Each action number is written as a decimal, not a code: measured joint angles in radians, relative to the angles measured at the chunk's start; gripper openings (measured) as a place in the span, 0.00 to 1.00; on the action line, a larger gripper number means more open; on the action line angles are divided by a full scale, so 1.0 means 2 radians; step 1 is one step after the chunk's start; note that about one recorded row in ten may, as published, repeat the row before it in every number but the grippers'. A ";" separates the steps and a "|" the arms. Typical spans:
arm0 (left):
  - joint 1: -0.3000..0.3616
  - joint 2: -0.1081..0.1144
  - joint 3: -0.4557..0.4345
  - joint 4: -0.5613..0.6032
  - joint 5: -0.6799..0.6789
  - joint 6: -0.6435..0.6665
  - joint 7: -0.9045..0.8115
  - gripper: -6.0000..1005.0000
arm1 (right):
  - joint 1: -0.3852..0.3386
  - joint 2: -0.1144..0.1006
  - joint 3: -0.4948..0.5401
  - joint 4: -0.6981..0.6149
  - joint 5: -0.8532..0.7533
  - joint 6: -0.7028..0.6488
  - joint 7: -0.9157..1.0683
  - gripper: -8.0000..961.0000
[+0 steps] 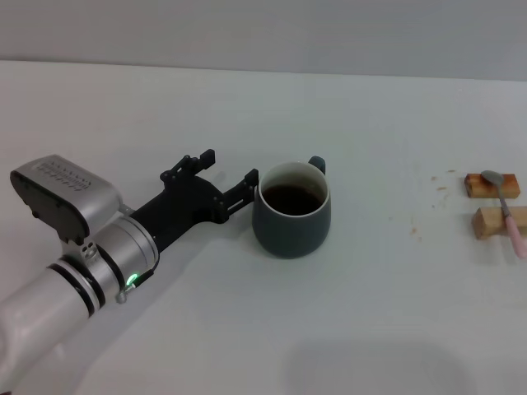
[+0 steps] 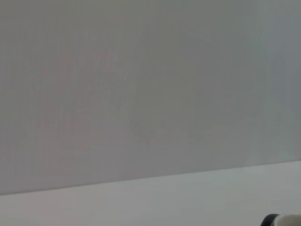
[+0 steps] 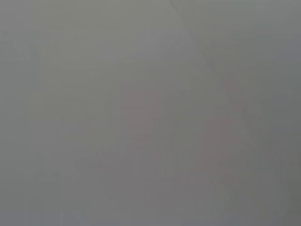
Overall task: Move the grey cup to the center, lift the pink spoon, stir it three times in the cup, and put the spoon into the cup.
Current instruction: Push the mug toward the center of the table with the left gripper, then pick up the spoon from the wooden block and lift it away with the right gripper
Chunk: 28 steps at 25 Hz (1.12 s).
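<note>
— White table (image 1: 370, 329), and dead centre of it sits the cup (image 1: 291, 211): dark blue-grey, brown liquid inside, handle turned to the far side. Where are you?

— My left end effector (image 1: 233, 174) is low over the table, right beside the cup on my left. Fingers apart. The nearer fingertip (image 1: 251, 180) is at the cup's rim, touching or just off it, I can't say which. The other finger points past the cup into open space. Nothing is gripped.

— And the spoon?

— The spoon (image 1: 508, 211) is well apart from the cup, far over on my right. It lies across two wooden blocks (image 1: 492, 202), metal bowl on the farther block, pink handle running over the nearer one toward me.

— Your right end effector?

— Not in any view. Its wrist camera gives only a flat grey blur.

— Left wrist camera?

— Plain wall, a strip of table, and a sliver of the cup's rim (image 2: 282, 219) in the corner.
</note>
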 joint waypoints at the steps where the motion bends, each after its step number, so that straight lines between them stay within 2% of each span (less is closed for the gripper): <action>1: 0.001 0.000 0.000 -0.001 0.000 0.000 0.000 0.83 | 0.000 0.000 0.000 0.000 0.000 0.000 0.000 0.75; 14: 0.007 0.004 0.002 -0.006 0.001 0.017 -0.001 0.83 | 0.004 0.001 0.000 0.001 0.000 0.000 0.000 0.75; 19: 0.015 0.007 -0.028 -0.002 0.000 0.037 -0.002 0.83 | 0.002 0.001 -0.002 0.000 -0.001 0.000 0.000 0.75; 24: 0.019 0.016 -0.052 -0.002 0.001 0.045 -0.006 0.83 | -0.002 0.002 -0.013 0.000 -0.005 -0.005 -0.001 0.75; 28: 0.019 0.022 -0.066 -0.002 0.001 0.048 -0.018 0.83 | -0.008 0.003 -0.042 0.001 -0.006 -0.006 -0.004 0.75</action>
